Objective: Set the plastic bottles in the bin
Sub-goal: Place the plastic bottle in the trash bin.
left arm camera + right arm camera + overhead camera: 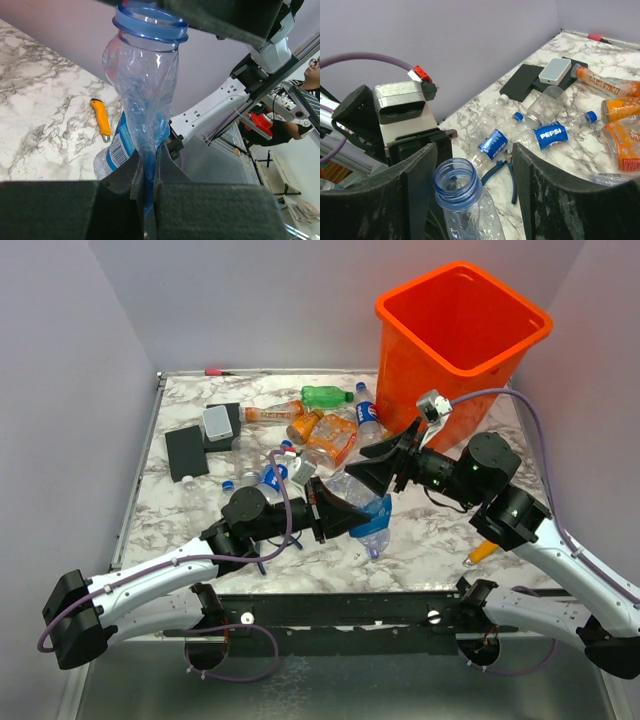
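Left pincer (150, 167) pinches the flattened middle of a crushed clear bottle (145, 80), holding it above the desk (440, 540) near its front edge, seemingly for a handover: right pincer (475, 165) straddles its open neck, jaws apart. Orange bin (430, 390) stands at the far right corner.

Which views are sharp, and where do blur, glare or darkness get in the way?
Top external: even light, sharp, soft shadows; the bin is strongly saturated. Left wrist: the crushed bottle is sharp with mild sheen; the pincer fingers below are dark and featureless. Right wrist: its near fingers are dark and soft; the Pepsi bottle beyond reads crisply.
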Robot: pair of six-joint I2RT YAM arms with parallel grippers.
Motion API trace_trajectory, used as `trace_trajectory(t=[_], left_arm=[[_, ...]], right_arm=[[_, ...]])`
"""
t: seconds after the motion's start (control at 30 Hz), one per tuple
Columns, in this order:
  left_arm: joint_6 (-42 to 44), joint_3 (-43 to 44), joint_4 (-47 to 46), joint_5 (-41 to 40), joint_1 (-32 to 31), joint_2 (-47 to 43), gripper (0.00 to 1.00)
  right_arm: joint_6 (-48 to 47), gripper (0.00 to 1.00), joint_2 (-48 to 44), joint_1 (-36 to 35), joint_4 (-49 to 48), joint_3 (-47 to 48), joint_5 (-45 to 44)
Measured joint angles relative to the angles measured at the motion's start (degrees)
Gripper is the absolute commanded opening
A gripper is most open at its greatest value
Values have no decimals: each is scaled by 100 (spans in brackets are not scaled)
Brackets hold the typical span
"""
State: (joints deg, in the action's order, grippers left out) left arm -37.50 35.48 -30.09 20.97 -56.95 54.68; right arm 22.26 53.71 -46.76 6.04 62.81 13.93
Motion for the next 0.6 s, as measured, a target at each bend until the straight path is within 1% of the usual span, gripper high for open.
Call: trace_trajectory(t=[0.03,0.1,0.17,0.2,0.33,0.37,0.4,0.43,0.47,0.53,0.57,0.6], left_arm=[[0,17,22,0,0,-2,0],[2,50,63,-2,0,-4,0],[7,74,138,-4,0,-15,0],[9,83,173,-2,0,-17,0],[26,94,337,-9,0,-20,0],[28,94,380,-17,0,-20,3],[31,94,407,-28,0,-20,16],[35,94,415,-44,0,-20,37],[46,96,424,-57,0,-24,57],[48,96,452,-90,0,-55,89],[85,94,466,-125,0,-96,98],[157,94,485,-184,0,-164,99]], right_arm=[[-2,69,20,-2,57,2,4],[-9,70,57,0,184,2,11],[-20,63,81,-2,315,2,22],[-26,58,90,-2,376,2,28],[-26,31,101,-9,525,4,55],[-24,22,98,-22,540,4,70],[-26,13,94,-28,553,4,72],[-37,3,87,-28,577,4,61],[-63,1,87,-28,592,4,50],[-63,0,81,-28,647,7,15],[-92,0,74,-28,678,13,-2],[-92,0,70,-26,732,42,-66]])
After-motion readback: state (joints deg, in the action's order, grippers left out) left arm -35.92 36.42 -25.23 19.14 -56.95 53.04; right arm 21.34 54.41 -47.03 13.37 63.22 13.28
